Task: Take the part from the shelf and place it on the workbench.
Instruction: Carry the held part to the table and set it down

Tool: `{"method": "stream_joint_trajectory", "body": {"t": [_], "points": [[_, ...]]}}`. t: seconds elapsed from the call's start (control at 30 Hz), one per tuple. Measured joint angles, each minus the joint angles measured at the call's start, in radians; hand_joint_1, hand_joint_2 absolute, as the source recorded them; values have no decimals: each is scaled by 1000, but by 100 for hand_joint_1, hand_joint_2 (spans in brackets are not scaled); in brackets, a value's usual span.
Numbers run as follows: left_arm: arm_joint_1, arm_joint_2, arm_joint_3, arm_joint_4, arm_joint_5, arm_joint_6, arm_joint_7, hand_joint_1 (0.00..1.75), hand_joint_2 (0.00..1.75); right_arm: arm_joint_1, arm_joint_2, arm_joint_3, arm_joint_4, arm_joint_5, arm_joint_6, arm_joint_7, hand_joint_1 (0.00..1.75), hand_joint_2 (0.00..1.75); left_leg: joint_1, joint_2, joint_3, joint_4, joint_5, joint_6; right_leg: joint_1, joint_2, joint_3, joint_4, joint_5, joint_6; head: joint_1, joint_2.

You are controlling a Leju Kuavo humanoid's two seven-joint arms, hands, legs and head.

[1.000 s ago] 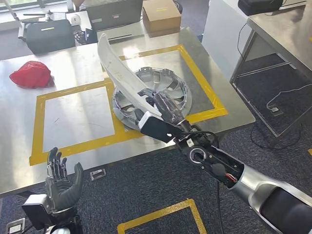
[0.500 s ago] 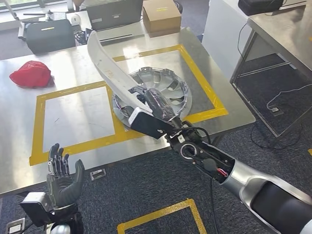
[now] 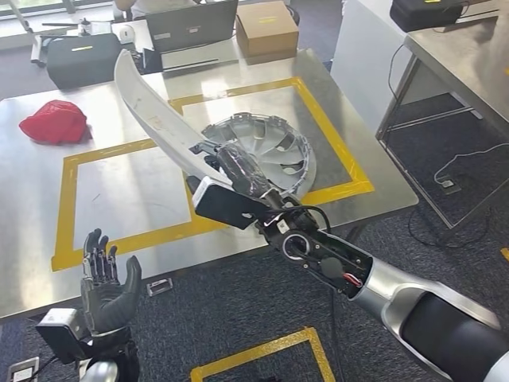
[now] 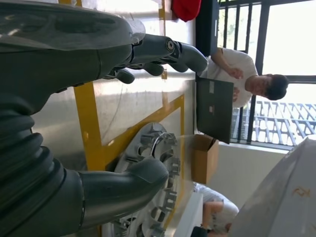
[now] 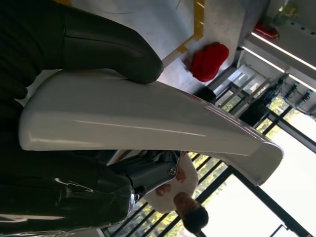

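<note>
Above workbench (image 3: 36, 239): one part (image 3: 157, 121); one hubcap (image 3: 282, 151)

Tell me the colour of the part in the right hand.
White, glossy; the part held by the right hand shows best in the right wrist view.

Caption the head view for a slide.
Right hand holds a long white curved panel over the steel workbench; left hand open.

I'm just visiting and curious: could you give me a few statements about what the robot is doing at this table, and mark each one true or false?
1. The right hand holds a long white part. True.
2. The left hand grips the wheel cover. False: it holds nothing, fingers apart.
3. The wheel cover lies on the table inside yellow tape. True.
4. The red cloth lies inside a yellow square. False: it lies outside the tape.
</note>
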Motion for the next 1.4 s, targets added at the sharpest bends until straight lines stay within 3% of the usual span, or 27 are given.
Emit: {"method": "stream_joint_trajectory", "body": {"t": [0.03,0.07,0.1,0.13,0.2,0.27,0.37,0.43,0.5,0.53,0.57,0.6,0.67,0.73,0.8,0.9,0.93,1.0,1.03,1.07,1.1,1.13,1.2,1.23,1.27,1.4], "points": [[1,-1,0,0,0,0,0,0,175,0,1,4,2,-2,1,0,175,175,3,0,2,1,-3,-3,-5,-1,-31,51,-9,5,3,0],[1,-1,0,1,0,0,0,0,175,0,3,9,4,-4,2,0,175,175,6,-2,4,4,-7,-7,-9,-1,-44,65,1,10,5,0],[2,-1,0,1,0,1,0,0,175,0,3,13,6,-7,2,0,175,175,10,-3,8,7,-13,-12,-13,-2,-34,35,30,14,7,0],[3,-1,0,1,-1,1,1,0,175,-1,4,17,8,-9,2,1,175,175,15,-5,14,12,-22,-19,-18,-3,-7,-31,73,19,11,0],[3,-1,0,1,-2,1,2,0,175,-5,5,24,11,-12,1,0,175,175,17,-7,15,28,-39,-35,-22,-2,55,-160,122,28,20,0],[2,-1,0,2,-3,1,2,0,175,-6,9,32,15,-13,1,1,175,175,15,-8,5,39,-46,-47,-19,1,77,-202,116,20,19,0],[2,-1,-1,3,-4,1,2,0,175,-6,12,39,21,-14,1,1,175,175,18,-5,-1,52,-54,-61,-16,3,79,-201,106,-6,10,0],[-3,-1,-1,4,-4,0,2,0,175,-8,14,41,22,-14,0,-3,175,175,19,2,-42,135,-92,-68,-18,1,89,-204,99,-20,0,0],[-5,-1,-1,7,-4,-2,2,0,175,-7,14,44,27,-15,1,-7,175,175,19,7,-129,285,-143,-70,-14,0,96,-205,92,-30,-13,0],[-5,-1,-1,10,-4,-2,2,0,175,-6,14,47,30,-17,3,-10,175,175,18,7,-170,345,-153,-68,-11,0,100,-205,89,-34,-16,0],[-4,-1,-1,12,-4,-3,2,0,175,-5,14,50,35,-20,5,-13,175,175,18,7,-195,370,-142,-65,-7,0,106,-205,84,-37,-17,0],[-4,-1,-1,14,-4,-3,1,0,175,-6,15,53,38,-23,8,-17,175,175,16,7,-200,351,-109,-59,-4,2,114,-205,79,-39,-18,0],[-5,-1,-1,16,-5,-4,0,0,175,-10,20,57,41,-30,16,-24,175,175,8,7,-159,217,-11,-40,1,4,130,-206,69,-40,-20,0],[-8,-1,-1,16,-6,-4,-2,0,175,-17,29,60,43,-33,22,-29,175,175,-4,8,-113,97,38,-24,4,6,136,-207,61,-35,-21,0],[-9,-2,-1,17,-7,-4,-2,0,175,-23,38,66,45,-33,29,-31,175,175,-11,7,-97,63,32,-19,4,7,136,-211,57,-26,-21,0],[-9,-2,-1,16,-8,-4,-2,0,175,-28,49,74,46,-34,33,-31,175,175,-3,4,-79,43,29,-14,4,2,133,-195,39,-10,-18,0],[-10,-3,-1,16,-8,-6,-1,0,175,-32,51,76,46,-34,35,-31,175,175,1,4,-71,37,27,-11,4,0,115,-155,19,-6,-13,0],[-10,-4,-1,17,-8,-11,-1,0,175,-40,57,83,49,-34,39,-32,175,175,2,5,-61,35,21,-6,2,-2,44,-16,-37,-1,-3,0],[-10,-4,-1,17,-8,-13,0,0,175,-41,59,87,51,-34,42,-32,175,175,2,4,-57,36,17,-5,1,-2,4,51,-55,1,1,0],[-9,-4,-1,17,-8,-14,0,0,175,-41,61,91,54,-34,45,-32,175,175,1,4,-53,37,13,-5,1,-2,-22,87,-54,2,4,0],[-9,-4,-1,17,-8,-15,1,0,175,-41,64,95,58,-34,47,-32,175,175,1,3,-48,39,7,-6,1,-2,-30,83,-33,2,8,0],[-9,-4,-1,17,-8,-16,2,0,175,-42,67,99,61,-34,50,-32,175,175,1,2,-41,42,0,-7,1,-2,-17,37,6,1,13,0],[-10,-4,-1,18,-8,-17,2,0,175,-48,76,107,69,-34,53,-34,175,175,0,0,-30,49,-16,-14,2,-2,39,-98,87,-3,21,0],[-11,-4,-1,18,-8,-17,3,0,175,-54,82,110,74,-34,54,-36,175,175,-2,0,-31,55,-23,-18,3,-1,63,-153,104,-8,23,0],[-12,-4,-1,19,-9,-17,4,0,175,-59,88,114,80,-35,54,-38,175,175,-4,0,-34,59,-26,-22,4,0,76,-181,108,-12,23,0],[-13,-4,-1,19,-10,-16,6,0,175,-67,110,124,100,-43,59,-43,175,175,-5,3,-46,82,-42,-39,1,3,90,-200,92,-31,17,0]]}}
